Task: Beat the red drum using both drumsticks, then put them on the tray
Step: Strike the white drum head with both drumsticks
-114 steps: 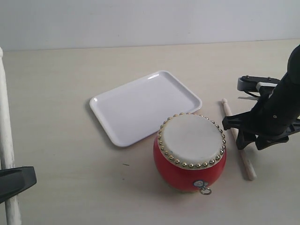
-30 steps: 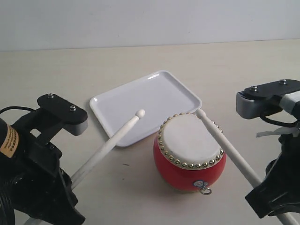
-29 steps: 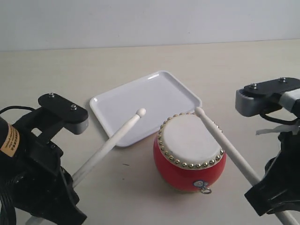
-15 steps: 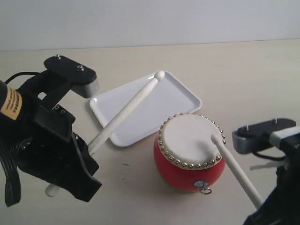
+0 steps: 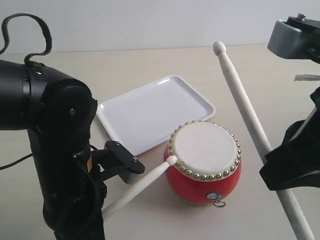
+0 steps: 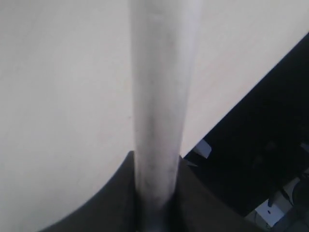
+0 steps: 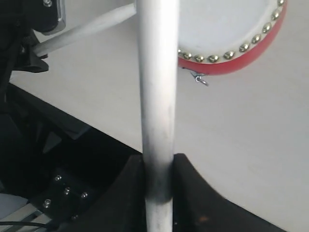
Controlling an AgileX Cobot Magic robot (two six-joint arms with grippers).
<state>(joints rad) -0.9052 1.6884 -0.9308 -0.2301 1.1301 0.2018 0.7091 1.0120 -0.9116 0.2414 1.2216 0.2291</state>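
While L gripper [image 6: 155, 205] clamps drumstick [image 5: 145, 186] at red drum [image 5: 200, 182], R gripper [image 7: 158, 181] clamps 2nd drumstick [image 5: 245, 110] aloft, tray [image 5: 150, 112] behind

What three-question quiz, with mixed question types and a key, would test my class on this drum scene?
1. True or false: the right stick is raised, its tip clear of the drum.
2. Whose tip is down at the drum's studded edge? A) the left stick B) the right stick C) neither
3. Short answer: what lies on the white tray?

Key: 1 true; 2 A; 3 nothing, both sticks are off it.
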